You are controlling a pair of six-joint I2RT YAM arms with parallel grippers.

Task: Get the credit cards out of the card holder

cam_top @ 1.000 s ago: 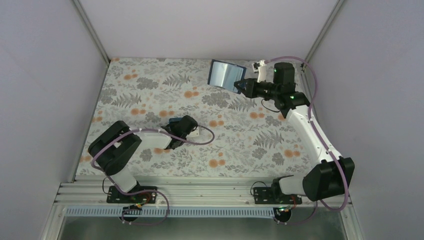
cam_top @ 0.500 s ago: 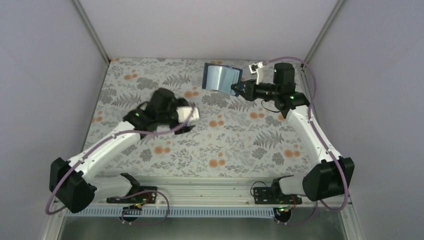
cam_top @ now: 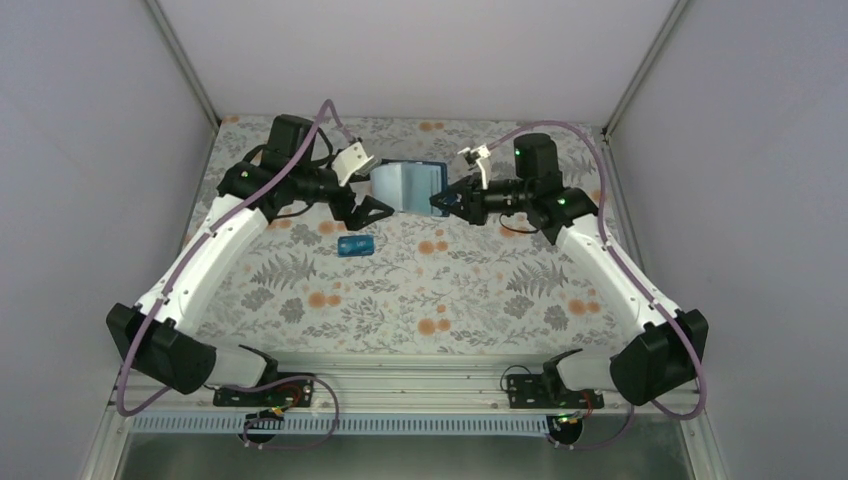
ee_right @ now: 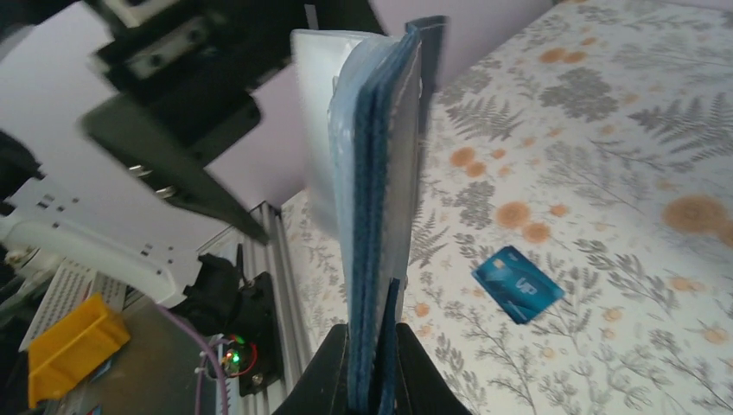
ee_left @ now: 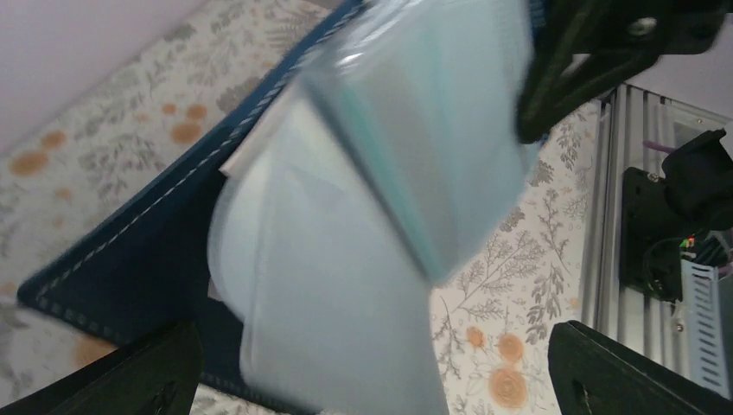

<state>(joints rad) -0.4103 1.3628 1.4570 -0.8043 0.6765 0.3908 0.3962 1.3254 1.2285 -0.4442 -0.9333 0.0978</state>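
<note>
The card holder (cam_top: 408, 185) hangs in the air over the far middle of the table, opened out, navy cover (ee_left: 130, 251) outside and pale pockets (ee_left: 346, 285) inside. My right gripper (cam_top: 438, 203) is shut on its right edge; in the right wrist view the fingers (ee_right: 373, 367) pinch the holder (ee_right: 376, 199) edge-on. A teal-green card edge (ee_left: 389, 190) shows in a pocket. A bright blue credit card (cam_top: 355, 246) lies flat on the cloth, seen too in the right wrist view (ee_right: 517, 284). My left gripper (cam_top: 360, 218) stands open just left of the holder, its fingers (ee_left: 130, 380) either side of the holder's lower end without touching it.
A floral cloth (cam_top: 480, 290) covers the table, with white walls on three sides. An aluminium rail (cam_top: 420, 385) with the arm bases runs along the near edge. The two grippers are close together at the far middle.
My left arm has swung from the near left up to the holder and opened its jaws. The blue card now lies on the cloth. The right arm has carried the holder left and toward the near edge.
</note>
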